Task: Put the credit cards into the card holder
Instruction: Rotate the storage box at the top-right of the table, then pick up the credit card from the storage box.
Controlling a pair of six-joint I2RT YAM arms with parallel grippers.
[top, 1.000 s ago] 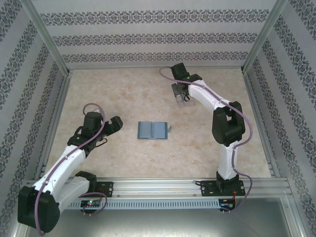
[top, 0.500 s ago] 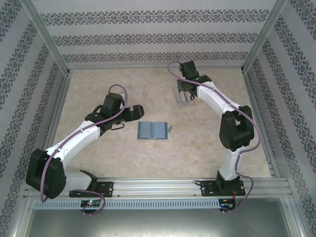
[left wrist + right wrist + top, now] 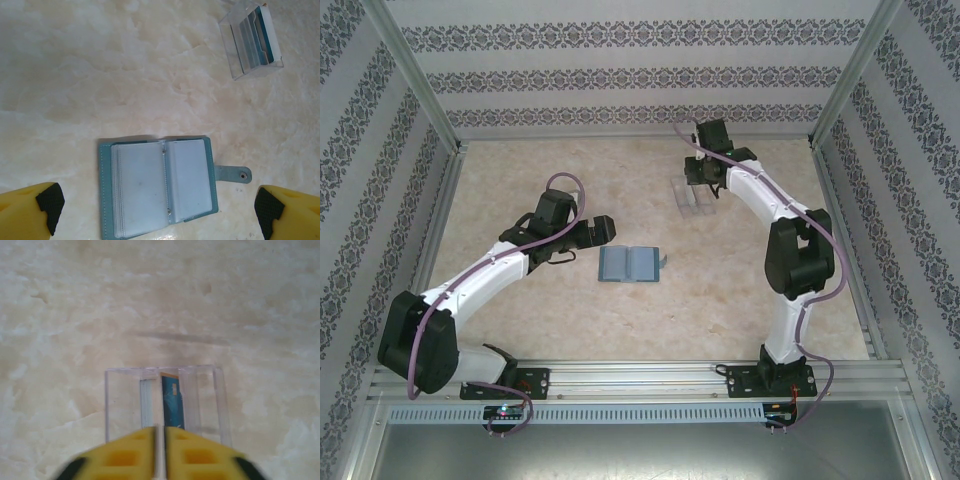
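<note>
The card holder (image 3: 630, 264) lies open and flat mid-table, teal cover down, pale grey-blue pockets (image 3: 160, 187) up, clasp tab to its right. My left gripper (image 3: 597, 234) hovers just left of it, open wide, with the holder showing between the fingertips (image 3: 50, 205) in the wrist view and nothing held. The credit cards (image 3: 172, 400) stand on edge inside a clear plastic box (image 3: 695, 197): a dark blue one with an orange top edge, beside pale ones (image 3: 146, 400). My right gripper (image 3: 160, 432) hangs over that box, jaws a narrow slit apart.
Patterned walls and metal frame posts (image 3: 438, 120) close in the marble-look tabletop on three sides. A metal rail (image 3: 640, 378) with both arm bases runs along the near edge. The clear box (image 3: 252, 42) sits far right of the holder.
The left arm swung out from the near left to beside the card holder. The right gripper stayed over the clear box, and its jaws parted slightly.
</note>
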